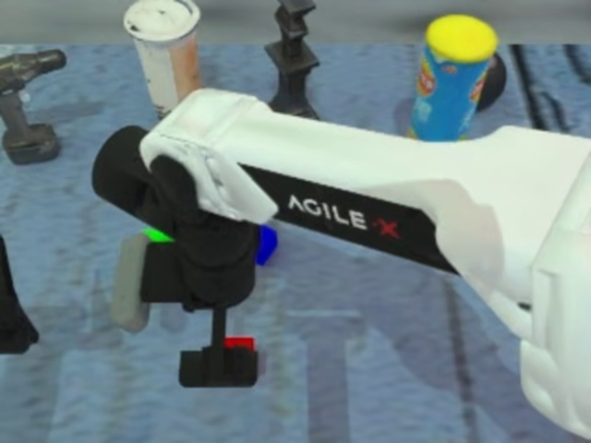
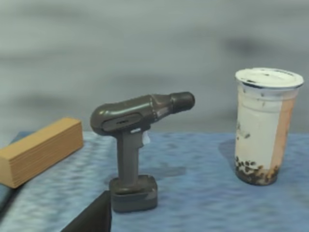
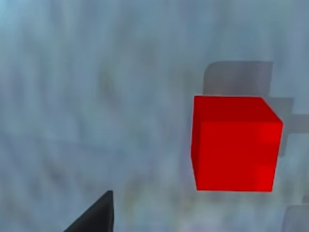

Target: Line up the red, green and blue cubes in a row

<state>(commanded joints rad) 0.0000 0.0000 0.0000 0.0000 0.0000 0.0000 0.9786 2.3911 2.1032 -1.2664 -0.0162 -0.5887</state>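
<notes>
The red cube (image 1: 240, 342) lies on the blue cloth at the front left of middle. In the right wrist view the red cube (image 3: 235, 143) rests flat on the cloth. My right gripper (image 1: 219, 367) hangs open right beside it, holding nothing, and one dark finger (image 3: 99, 217) shows apart from the cube. The right arm hides most of the other two cubes. A sliver of the green cube (image 1: 157, 235) peeks out at its left, and an edge of the blue cube (image 1: 267, 245) at its right. My left arm (image 1: 11, 318) stays parked at the left edge, one finger (image 2: 94, 217) showing.
A dark power drill (image 1: 23, 101) stands at the back left, a lidded drink cup (image 1: 166, 55) beside it. A black stand (image 1: 294, 65) and a blue chip can (image 1: 452, 78) line the back. A wooden block (image 2: 38, 150) lies near the drill (image 2: 135, 145).
</notes>
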